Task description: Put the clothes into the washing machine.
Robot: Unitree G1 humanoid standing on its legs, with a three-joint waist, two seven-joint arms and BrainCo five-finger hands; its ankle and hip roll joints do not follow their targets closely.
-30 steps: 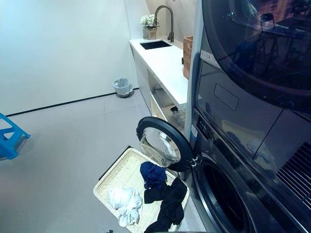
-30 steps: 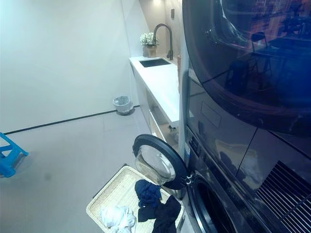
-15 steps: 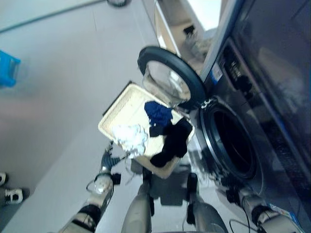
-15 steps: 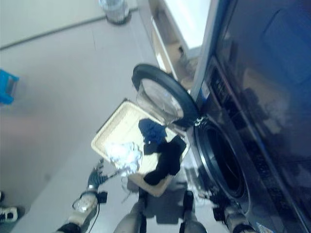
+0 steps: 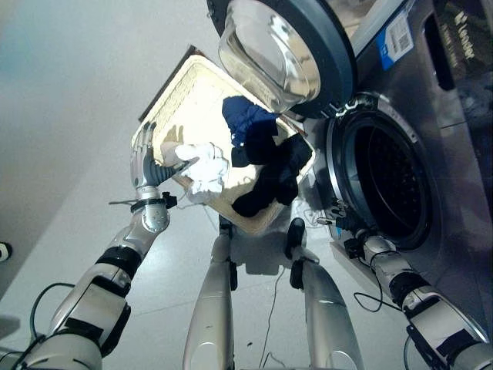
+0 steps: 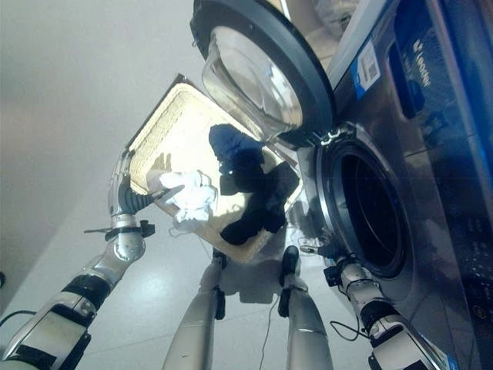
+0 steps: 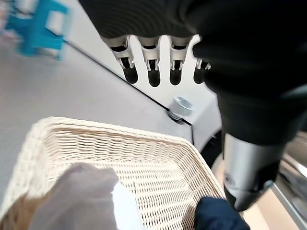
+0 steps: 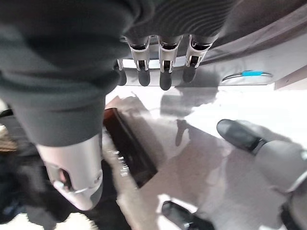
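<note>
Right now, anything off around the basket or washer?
No: the black garment lies inside the wicker basket, near the rim on the washing machine side. White clothes and blue garment lie inside. Washer door is open. Nothing looks damaged.

I cannot see how deep the drum (image 5: pixel 389 181) of the washing machine (image 5: pixel 431 116) goes; its inside is dark. The open door (image 5: pixel 281 50) covers part of the basket's right edge and is cut off by the picture's top edge. The white garment (image 7: pixel 84 199) appears blurred in my left wrist view.
</note>
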